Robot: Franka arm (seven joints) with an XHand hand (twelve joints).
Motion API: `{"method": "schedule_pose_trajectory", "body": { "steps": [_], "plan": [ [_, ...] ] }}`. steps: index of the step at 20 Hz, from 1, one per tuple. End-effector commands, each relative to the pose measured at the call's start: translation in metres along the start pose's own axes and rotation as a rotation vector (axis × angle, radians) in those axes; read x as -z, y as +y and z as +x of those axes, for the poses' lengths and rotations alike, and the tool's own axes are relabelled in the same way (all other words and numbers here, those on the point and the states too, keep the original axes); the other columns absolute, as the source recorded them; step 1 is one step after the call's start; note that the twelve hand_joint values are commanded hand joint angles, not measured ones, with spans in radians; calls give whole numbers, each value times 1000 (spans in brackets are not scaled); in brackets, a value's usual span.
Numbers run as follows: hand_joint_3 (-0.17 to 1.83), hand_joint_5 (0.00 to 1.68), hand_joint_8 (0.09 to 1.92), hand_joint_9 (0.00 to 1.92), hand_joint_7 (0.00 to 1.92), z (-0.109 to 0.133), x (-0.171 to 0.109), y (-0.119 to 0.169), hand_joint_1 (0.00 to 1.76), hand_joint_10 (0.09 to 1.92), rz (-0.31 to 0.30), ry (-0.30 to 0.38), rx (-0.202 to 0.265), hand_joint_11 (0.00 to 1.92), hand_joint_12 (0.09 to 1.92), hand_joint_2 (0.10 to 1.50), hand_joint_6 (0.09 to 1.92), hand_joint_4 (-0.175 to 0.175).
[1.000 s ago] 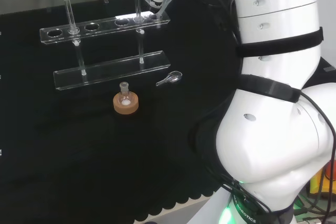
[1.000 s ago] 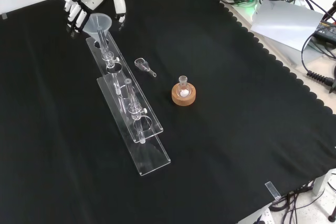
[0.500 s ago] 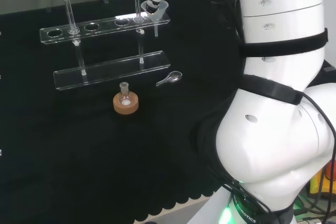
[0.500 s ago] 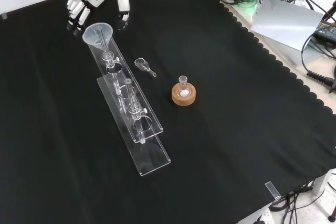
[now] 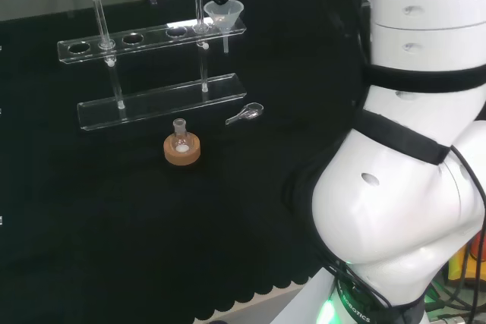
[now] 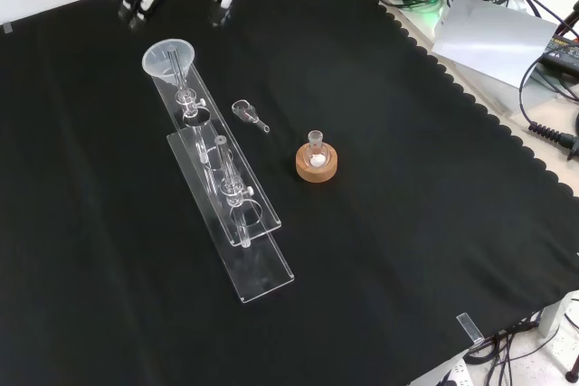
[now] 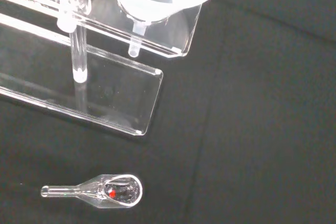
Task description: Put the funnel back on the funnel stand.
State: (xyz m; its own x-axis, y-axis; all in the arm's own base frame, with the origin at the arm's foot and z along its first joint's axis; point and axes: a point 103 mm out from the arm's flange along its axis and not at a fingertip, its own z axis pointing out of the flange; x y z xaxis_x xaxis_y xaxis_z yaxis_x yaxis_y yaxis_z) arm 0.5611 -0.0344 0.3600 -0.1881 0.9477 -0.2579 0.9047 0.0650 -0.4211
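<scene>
The funnel (image 5: pixel 224 13) is a clear plastic cone with a wide round mouth facing up and a short narrow stem pointing down. It sits upright in the end hole of the funnel stand (image 5: pixel 152 37), its stem hanging through the upper shelf; in the head view that is the stand's 3 o'clock end, in the front view (image 6: pixel 169 58) the 11 o'clock end. The funnel stand is a clear two-tier rack: a long upper shelf with a row of round holes, raised on thin posts over a base plate lying flat on the table.
</scene>
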Motion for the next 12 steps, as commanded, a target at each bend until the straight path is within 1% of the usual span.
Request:
{"method": "schedule_pose_trajectory", "body": {
  "steps": [1,6,10,12],
  "plan": [
    [464,247,651,276,10,-8,4,-55,587,793,-87,88,-27,266,1497,724,87,-47],
    [464,257,674,308,21,-5,-1,-87,589,785,-106,106,-43,274,1496,735,87,-48],
    [463,262,685,318,21,1,-8,-116,590,773,-140,123,-60,276,1494,741,87,-48],
    [467,268,690,325,29,4,-13,-128,589,773,-141,132,-67,279,1494,749,87,-49]
  ]
}}
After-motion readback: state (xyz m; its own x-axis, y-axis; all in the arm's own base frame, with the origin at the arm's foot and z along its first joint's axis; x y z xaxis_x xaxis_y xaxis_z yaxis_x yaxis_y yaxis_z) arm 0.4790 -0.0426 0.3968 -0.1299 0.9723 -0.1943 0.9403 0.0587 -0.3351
